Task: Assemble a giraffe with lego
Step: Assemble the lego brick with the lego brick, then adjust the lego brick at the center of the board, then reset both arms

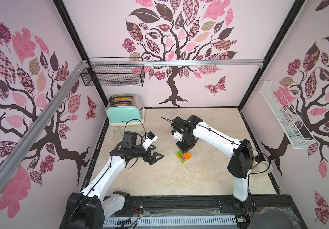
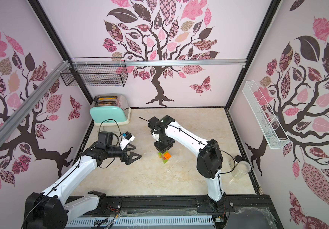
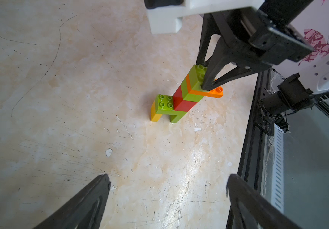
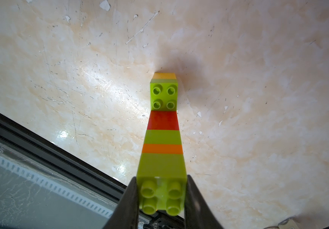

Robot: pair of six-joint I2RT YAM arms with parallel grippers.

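Right claw (image 4: 161,183) pinches the top lime-green brick (image 4: 162,164) of the chunky plastic giraffe (image 3: 181,100), standing upright on the marbled worktop (image 3: 70,79); the left claw (image 3: 167,178) hangs wide open nearby. Final piece seems seated, so next comes a gentle release without toppling it.

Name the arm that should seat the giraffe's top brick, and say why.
Probably right. The right claw is closed on the top green brick of the standing giraffe, directly above it. The left claw is open, empty and off to one side, clear of it.
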